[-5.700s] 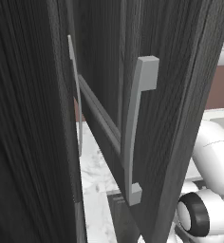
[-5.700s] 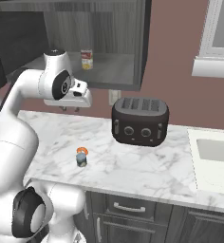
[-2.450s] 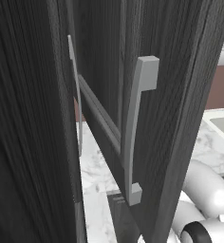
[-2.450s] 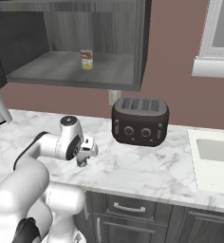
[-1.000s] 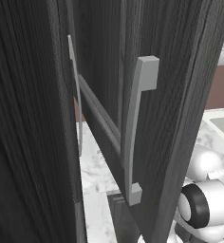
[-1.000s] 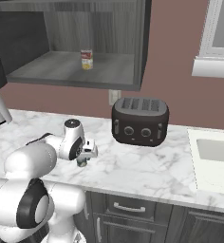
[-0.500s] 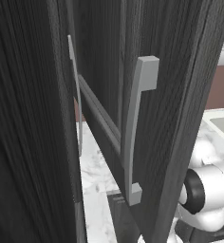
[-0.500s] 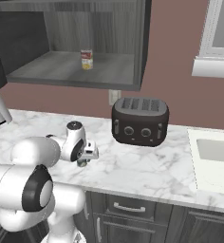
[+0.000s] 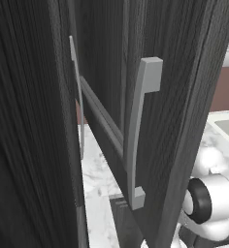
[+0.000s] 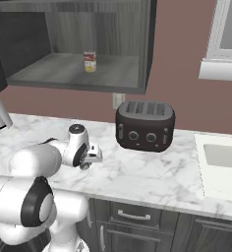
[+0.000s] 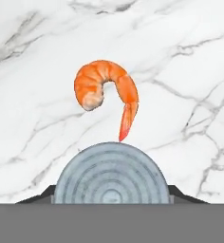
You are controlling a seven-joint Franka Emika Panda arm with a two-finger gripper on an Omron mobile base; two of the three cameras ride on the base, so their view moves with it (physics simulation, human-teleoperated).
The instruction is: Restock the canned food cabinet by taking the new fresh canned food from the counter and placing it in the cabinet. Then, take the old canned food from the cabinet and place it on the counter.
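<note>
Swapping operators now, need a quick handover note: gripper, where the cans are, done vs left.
Gripper: low over the counter, shut on the new can, whose grey ribbed lid shows in the hand view beside a shrimp.
Old can: still on the open cabinet shelf.
Done: new can gripped.
Left: lift it to the shelf, then bring the old can down to the counter.

The counter (image 10: 152, 172) is white marble with faint grey veins. On it, the can (image 11: 112, 173) shows a grey, ringed metal lid, and the shrimp (image 11: 107, 92) beside it is orange. The toaster (image 10: 145, 126) is black. The cabinet (image 9: 184, 106) is charcoal wood-grain with pale grey handles.
</note>
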